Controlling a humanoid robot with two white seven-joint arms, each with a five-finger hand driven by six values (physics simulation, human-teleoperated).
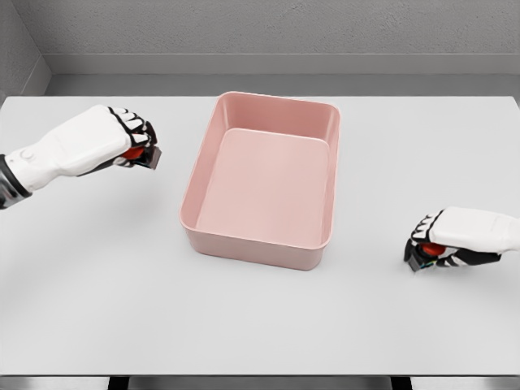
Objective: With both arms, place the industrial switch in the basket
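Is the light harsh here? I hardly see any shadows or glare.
Head view: soft, even light; only faint shadows under the left hand, right hand and pink basket; no glare on the white table; everything sharp.

A plain white table [260, 333] fills most of the frame, its top smooth and matte, running from the left edge to the right and down nearly to the bottom. Along the lower edge a strip of darker floor [244, 383] shows, with two dark table supports just visible beneath the front rim. Behind the table, across the top of the frame, stands a grey textured wall [268, 28], meeting a second wall at the upper left corner.
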